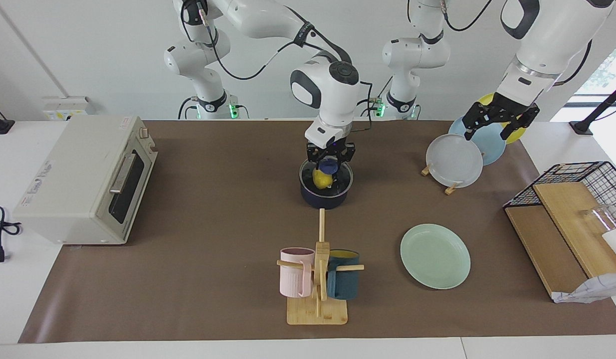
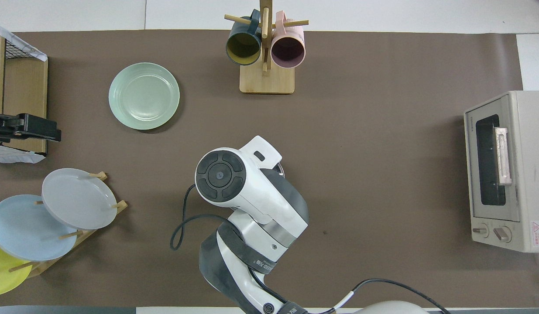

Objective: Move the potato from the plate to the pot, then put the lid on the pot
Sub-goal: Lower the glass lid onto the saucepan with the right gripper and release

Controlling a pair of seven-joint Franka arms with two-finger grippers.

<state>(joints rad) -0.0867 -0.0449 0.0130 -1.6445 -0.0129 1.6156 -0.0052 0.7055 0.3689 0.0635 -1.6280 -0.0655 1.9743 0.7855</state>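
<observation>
Glass lid (image 1: 326, 177) sits on pot (image 1: 325, 195), potato (image 1: 321, 179) visible inside. Right gripper (image 1: 329, 161) pinches lid knob, likely centring lid. Left gripper (image 1: 499, 118), fingers spread, waits over plate rack (image 1: 453, 160), clear of pot. Mint plate (image 1: 435, 256) bare.

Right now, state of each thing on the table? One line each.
potato: in the pot, under the lid.
pot: upright, lid on it.
lid: on the pot, knob gripped.
plate: flat, bare.
right gripper: jaws shut on the lid knob.
left gripper: jaws open, over the plate rack.
toaster oven: door closed.
</observation>
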